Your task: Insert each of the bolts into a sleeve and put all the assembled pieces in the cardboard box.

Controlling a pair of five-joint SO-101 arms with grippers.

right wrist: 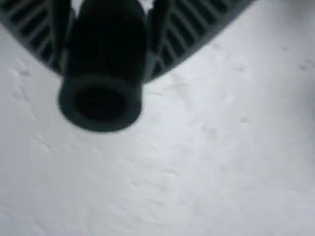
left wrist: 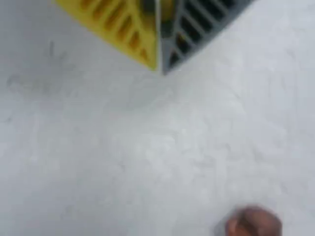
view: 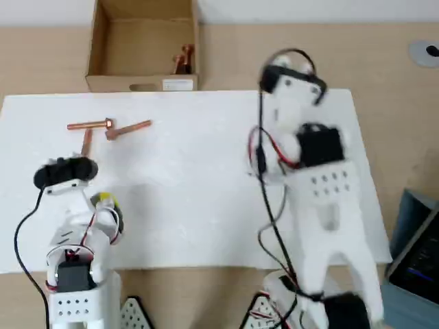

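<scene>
Three copper bolts lie on the white mat at the back left: one [view: 89,125], a second [view: 128,129] and a short one [view: 86,142]. The left arm [view: 68,205] stands just in front of them. Its gripper [left wrist: 159,68] is shut, yellow and grey fingers meeting at a point above the bare mat with nothing between them. A copper end [left wrist: 253,223] lies close by. The right gripper [right wrist: 104,73] is shut on a black sleeve [right wrist: 101,105], held above the mat with its open end showing. The cardboard box [view: 96,48] holds copper pieces [view: 184,58].
The right arm [view: 312,157] stands over the right half of the white mat [view: 192,199]. The box sits just beyond the mat's far edge. A grey device [view: 415,260] is off the mat at the right, and cables [view: 271,219] trail by the right arm.
</scene>
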